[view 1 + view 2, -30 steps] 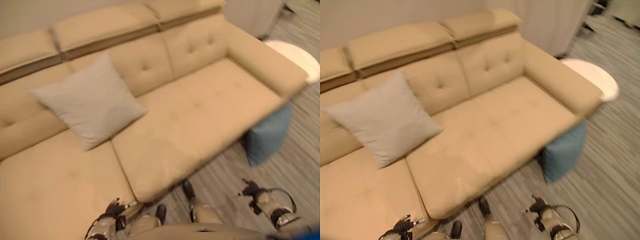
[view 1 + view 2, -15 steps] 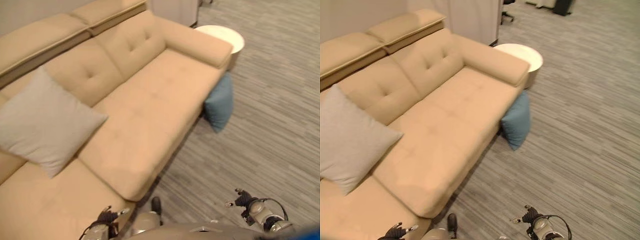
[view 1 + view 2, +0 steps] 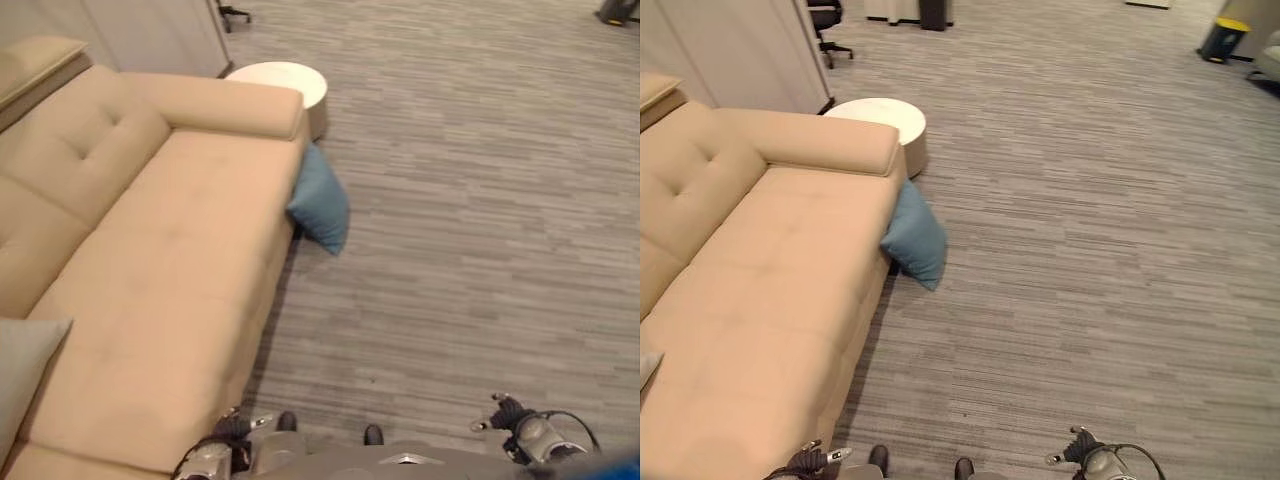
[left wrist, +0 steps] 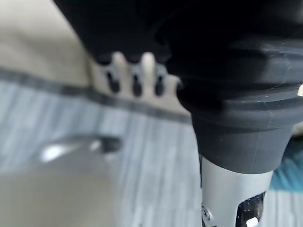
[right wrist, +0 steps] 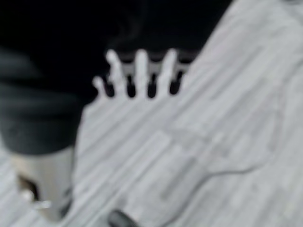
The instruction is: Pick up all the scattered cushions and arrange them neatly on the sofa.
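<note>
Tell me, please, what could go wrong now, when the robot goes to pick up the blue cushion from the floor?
1. The blue cushion leans against the end of the sofa, under its armrest; a hand reaching in may bump the sofa.
2. The round white table stands just behind the cushion, so an arm might hit it.
3. Both hands, left hand and right hand, are open and hold nothing; the soft cushion may slip from a weak grasp.
</note>
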Controlling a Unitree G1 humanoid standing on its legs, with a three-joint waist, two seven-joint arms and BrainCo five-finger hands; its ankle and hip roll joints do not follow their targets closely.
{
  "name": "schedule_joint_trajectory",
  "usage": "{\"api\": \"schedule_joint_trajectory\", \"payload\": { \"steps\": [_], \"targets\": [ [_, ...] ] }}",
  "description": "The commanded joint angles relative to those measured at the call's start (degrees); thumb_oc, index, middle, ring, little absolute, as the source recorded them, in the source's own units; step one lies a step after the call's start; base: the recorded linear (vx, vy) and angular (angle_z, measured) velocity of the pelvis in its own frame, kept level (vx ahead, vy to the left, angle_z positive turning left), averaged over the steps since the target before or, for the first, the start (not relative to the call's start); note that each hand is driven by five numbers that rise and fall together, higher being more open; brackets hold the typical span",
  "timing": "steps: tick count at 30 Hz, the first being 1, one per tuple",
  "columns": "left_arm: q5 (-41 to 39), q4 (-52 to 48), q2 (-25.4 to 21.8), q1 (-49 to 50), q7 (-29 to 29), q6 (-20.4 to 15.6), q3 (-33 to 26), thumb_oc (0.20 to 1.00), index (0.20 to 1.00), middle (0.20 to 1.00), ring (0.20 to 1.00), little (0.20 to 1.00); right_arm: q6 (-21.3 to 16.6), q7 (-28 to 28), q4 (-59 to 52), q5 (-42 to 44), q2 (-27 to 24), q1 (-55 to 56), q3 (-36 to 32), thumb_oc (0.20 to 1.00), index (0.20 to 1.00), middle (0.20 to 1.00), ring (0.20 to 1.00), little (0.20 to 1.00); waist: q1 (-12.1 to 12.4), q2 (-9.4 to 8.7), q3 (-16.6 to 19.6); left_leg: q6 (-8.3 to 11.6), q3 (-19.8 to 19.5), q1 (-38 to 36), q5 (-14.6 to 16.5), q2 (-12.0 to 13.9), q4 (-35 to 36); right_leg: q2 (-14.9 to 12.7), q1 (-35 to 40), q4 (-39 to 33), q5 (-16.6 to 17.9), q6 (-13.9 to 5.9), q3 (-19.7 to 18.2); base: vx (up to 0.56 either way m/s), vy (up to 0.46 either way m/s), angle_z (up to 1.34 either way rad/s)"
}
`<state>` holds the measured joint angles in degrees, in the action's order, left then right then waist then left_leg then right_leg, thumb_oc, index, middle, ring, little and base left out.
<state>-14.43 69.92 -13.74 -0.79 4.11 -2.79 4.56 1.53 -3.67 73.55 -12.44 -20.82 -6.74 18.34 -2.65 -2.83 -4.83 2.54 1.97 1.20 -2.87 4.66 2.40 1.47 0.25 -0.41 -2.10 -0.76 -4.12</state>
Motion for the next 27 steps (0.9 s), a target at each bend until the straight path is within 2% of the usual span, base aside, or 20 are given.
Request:
{"api": "schedule_joint_trajectory", "payload": {
  "steps": [1, 3, 6, 11, 12, 14, 15, 17, 18, 19, 22, 23, 24, 25, 26, 27],
  "targets": [
    [1.5, 1.2, -2.4, -0.2, 0.3, -0.3, 0.0, 1.000, 1.000, 1.000, 1.000, 1.000, -0.3, -1.1, 0.5, 1.7, 2.0, -3.2, 0.7, 1.000, 1.000, 1.000, 1.000, 1.000, 1.0, -2.33, -0.7, -0.34, 2.2, -2.0, 4.9, -5.3, -2.6, -3.1, -1.6, 0.2, 5.2, -7.88, -0.9, 0.06, 0.155, -0.65],
    [2.1, 1.8, -2.8, 0.0, 0.4, -0.1, -0.6, 1.000, 1.000, 1.000, 1.000, 1.000, -0.2, -1.3, 1.0, 2.8, 2.8, -3.5, -0.7, 1.000, 1.000, 1.000, 1.000, 1.000, 0.7, -1.55, -0.2, -1.10, 4.0, -3.3, 5.0, -5.8, -0.9, -3.3, -1.9, 0.6, 5.5, -8.61, -2.2, 0.05, 0.182, -0.54],
    [2.1, 1.9, -3.0, 0.1, 0.5, -0.1, -1.0, 1.000, 1.000, 1.000, 1.000, 1.000, -0.1, -1.4, 1.4, 3.3, 3.0, -3.6, -1.4, 1.000, 1.000, 1.000, 1.000, 1.000, 0.9, -1.13, -0.3, -1.65, 4.4, -3.8, 5.1, -6.1, -0.5, -3.6, -2.5, 1.9, 5.3, -9.07, -2.6, 0.03, 0.119, -0.47],
    [1.1, 1.8, -3.2, -0.2, 1.0, -0.2, -2.0, 1.000, 1.000, 1.000, 1.000, 1.000, -0.3, -2.4, 0.9, 7.3, 3.6, -4.2, -4.8, 1.000, 1.000, 1.000, 1.000, 1.000, 0.6, -0.22, -1.9, -3.05, 3.6, -4.5, 5.3, -6.7, -0.2, -3.8, -6.1, 11.0, 5.5, -10.33, -2.3, 0.01, 0.085, -0.19],
    [0.4, 1.5, -3.2, -0.5, 1.4, -0.4, -2.0, 1.000, 1.000, 1.000, 1.000, 1.000, -0.4, -2.7, 0.6, 8.8, 3.9, -4.1, -5.8, 1.000, 1.000, 1.000, 1.000, 1.000, 0.6, 0.21, -2.2, -3.23, 3.0, -4.9, 5.5, -6.6, 0.1, -3.9, -7.4, 13.0, 4.6, -9.82, -0.4, 0.05, 0.094, -0.28],
    [0.1, 1.4, -3.1, -1.2, 1.6, -0.5, -1.7, 1.000, 1.000, 1.000, 1.000, 1.000, -0.5, -3.1, 0.9, 10.2, 3.9, -3.6, -6.9, 1.000, 1.000, 1.000, 1.000, 1.000, 0.9, 0.23, -2.1, -3.35, 2.3, -5.9, 5.9, -7.0, 0.8, -4.0, -8.0, 10.0, 4.5, -8.98, 3.3, 0.08, 0.053, -0.18],
    [0.1, 1.4, -3.1, -1.2, 1.6, -0.5, -1.7, 1.000, 1.000, 1.000, 1.000, 1.000, -0.5, -3.1, 0.9, 10.2, 3.9, -3.6, -6.9, 1.000, 1.000, 1.000, 1.000, 1.000, 0.8, 0.27, -2.1, -3.35, 2.2, -6.0, 5.9, -7.0, 0.9, -4.0, -7.9, 10.0, 4.5, -8.97, 3.4, 0.08, 0.006, -0.10],
    [1.0, 0.7, -2.9, -2.2, 0.8, -0.7, -0.5, 1.000, 1.000, 1.000, 1.000, 1.000, -0.9, -3.5, 1.1, 11.2, 3.7, -2.3, -7.9, 1.000, 1.000, 1.000, 1.000, 1.000, 1.8, -0.18, -1.9, -3.70, 0.7, -6.9, 6.8, -7.8, 1.3, -2.3, -9.8, 4.4, 6.2, -7.83, 8.9, 0.17, -0.018, -0.02],
    [1.0, 0.6, -2.8, -2.2, 0.8, -0.7, -0.5, 1.000, 1.000, 1.000, 1.000, 1.000, -0.9, -3.5, 1.1, 11.2, 3.7, -2.3, -7.9, 1.000, 1.000, 1.000, 1.000, 1.000, 1.7, -0.10, -2.0, -3.69, 0.6, -7.0, 6.9, -7.8, 1.2, -2.3, -9.7, 4.4, 6.2, -7.82, 9.0, 0.26, -0.023, 0.04],
    [2.3, 0.1, -2.6, -2.8, 0.5, -0.7, 0.8, 1.000, 1.000, 1.000, 1.000, 1.000, -1.1, -3.5, 0.8, 12.1, 3.6, -1.0, -8.7, 1.000, 1.000, 1.000, 1.000, 1.000, 1.6, -0.41, -2.5, -3.80, -1.3, -7.6, 7.8, -8.3, 0.3, -1.5, -11.1, 3.8, 6.9, -7.48, 10.8, 0.21, -0.014, 0.16],
    [3.3, -0.2, -2.2, -3.0, 0.3, -0.8, 1.8, 1.000, 1.000, 1.000, 1.000, 1.000, -1.5, -3.8, 1.0, 12.4, 3.3, 0.3, -8.9, 1.000, 1.000, 1.000, 1.000, 1.000, 1.2, -0.39, -2.6, -3.19, -3.6, -8.1, 8.8, -8.2, -1.6, -1.6, -9.7, 4.0, 5.9, -6.86, 9.8, 0.18, -0.042, 0.69],
    [3.5, 0.0, -1.5, -3.4, 0.2, -0.9, 2.8, 1.000, 1.000, 1.000, 1.000, 1.000, -1.5, -3.9, 1.6, 13.5, 3.2, 1.6, -9.7, 1.000, 1.000, 1.000, 1.000, 1.000, 0.7, -0.26, -2.1, -1.39, -4.4, -8.3, 8.4, -7.4, -3.6, -1.1, -8.6, 3.8, 5.1, -5.82, 9.5, 0.29, -0.127, 0.74],
    [3.5, 0.0, -1.2, -3.3, 0.0, -0.8, 3.0, 1.000, 1.000, 1.000, 1.000, 1.000, -1.4, -3.9, 1.9, 13.9, 3.0, 2.4, -10.4, 1.000, 1.000, 1.000, 1.000, 1.000, 0.4, -0.08, -1.8, -0.06, -3.7, -8.1, 7.8, -6.5, -5.7, -1.5, -7.6, 3.5, 4.7, -5.43, 11.4, 0.22, -0.104, 0.55],
    [3.5, 0.0, -1.2, -3.3, 0.0, -0.8, 3.0, 1.000, 1.000, 1.000, 1.000, 1.000, -1.4, -3.9, 1.9, 13.9, 3.0, 2.4, -10.4, 1.000, 1.000, 1.000, 1.000, 1.000, 0.3, -0.04, -1.8, -0.04, -3.9, -8.1, 7.9, -6.5, -5.9, -1.5, -7.5, 3.5, 4.7, -5.41, 11.5, 0.15, -0.079, 0.58],
    [3.7, -0.1, -1.1, -3.2, -0.3, -0.6, 3.3, 1.000, 1.000, 1.000, 1.000, 1.000, -1.3, -4.0, 2.2, 14.5, 2.9, 3.1, -11.0, 1.000, 1.000, 1.000, 1.000, 1.000, 0.1, 0.07, -1.8, 1.16, -3.4, -7.5, 6.6, -5.8, -8.0, -1.5, -6.3, 3.0, 4.4, -4.98, 12.2, 0.16, -0.127, 0.78],
    [3.9, -0.1, -1.2, -3.7, -0.2, -0.5, 3.9, 1.000, 1.000, 1.000, 1.000, 1.000, -1.4, -4.4, 2.3, 15.9, 2.9, 3.9, -11.7, 1.000, 1.000, 1.000, 1.000, 1.000, -0.2, -0.75, -2.9, 3.13, -2.2, -3.1, 2.9, -4.6, -18.2, -1.8, -4.1, 2.4, 4.0, -3.94, 12.3, 0.16, -0.126, 0.75]
  ]
}}
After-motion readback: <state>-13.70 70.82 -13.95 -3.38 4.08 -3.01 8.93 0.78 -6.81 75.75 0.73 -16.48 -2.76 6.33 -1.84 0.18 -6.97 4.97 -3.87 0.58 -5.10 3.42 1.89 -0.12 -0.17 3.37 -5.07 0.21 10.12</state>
